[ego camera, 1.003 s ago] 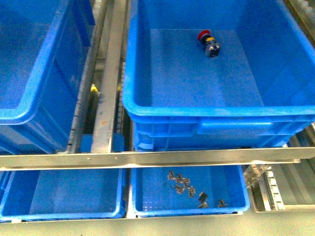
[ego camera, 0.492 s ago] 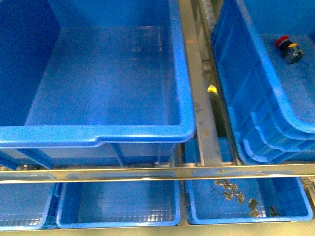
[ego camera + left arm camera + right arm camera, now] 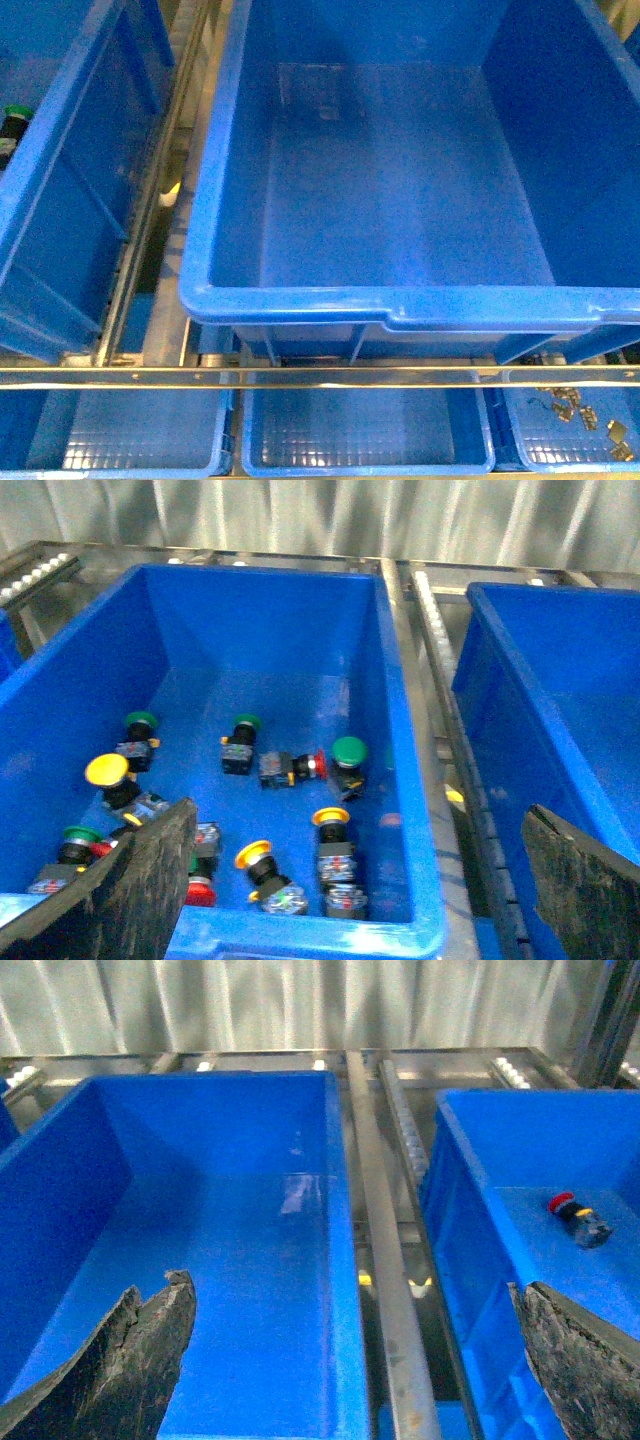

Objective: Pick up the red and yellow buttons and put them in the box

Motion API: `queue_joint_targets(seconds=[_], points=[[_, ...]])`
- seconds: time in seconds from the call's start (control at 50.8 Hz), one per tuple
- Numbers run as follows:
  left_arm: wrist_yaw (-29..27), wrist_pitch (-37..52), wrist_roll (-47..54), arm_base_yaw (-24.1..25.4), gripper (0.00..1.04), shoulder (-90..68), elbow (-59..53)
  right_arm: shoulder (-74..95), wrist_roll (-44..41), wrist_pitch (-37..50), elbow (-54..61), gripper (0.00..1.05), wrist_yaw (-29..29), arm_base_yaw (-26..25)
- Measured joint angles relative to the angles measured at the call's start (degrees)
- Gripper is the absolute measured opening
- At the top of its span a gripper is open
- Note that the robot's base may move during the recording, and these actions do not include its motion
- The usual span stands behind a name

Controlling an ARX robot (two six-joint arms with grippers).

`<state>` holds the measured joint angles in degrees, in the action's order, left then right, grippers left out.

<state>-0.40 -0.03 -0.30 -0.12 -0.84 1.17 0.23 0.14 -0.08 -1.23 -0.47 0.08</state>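
Three crates: source crate (image 3: 270, 620) on the left, empty middle crate (image 3: 300, 303), likely box (image 3: 530, 1140) on the right.
Left fingers (image 3: 140, 890): wide apart, holding nothing.
Right fingers (image 3: 135, 1365): wide apart, holding nothing.
Done: one red button (image 3: 577, 1217) on the box floor.
To do: several red and yellow buttons (image 3: 107, 770) lie in the source crate among green ones (image 3: 349, 750).
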Motion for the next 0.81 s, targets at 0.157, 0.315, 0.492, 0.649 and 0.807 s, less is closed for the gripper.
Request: queue_joint_targets(seconds=[0.157,0.315,0.492,0.649,0.807], points=[[0.15,0.0,0.0,0.0,0.97,0.0,0.0,0.0,0.02,0.0,0.0,0.99,0.2,0.0],[0.37,0.0,0.0,0.0,0.97,0.0,0.0,0.0,0.02,0.0,0.0,0.99,0.42,0.0],[0.52,0.0,0.02,0.07,0.97,0.0,0.0,0.0,0.02,0.0,0.0,0.99,0.87,0.02],[0.35,0.0,0.02,0.04,0.97,0.0,0.0,-0.02,0.02,0.0,0.0,0.99,0.68,-0.02],[0.2,0.0,0.02,0.07,0.97,0.0,0.0,0.0,0.0,0.0,0.02,0.99,0.15,-0.02]])
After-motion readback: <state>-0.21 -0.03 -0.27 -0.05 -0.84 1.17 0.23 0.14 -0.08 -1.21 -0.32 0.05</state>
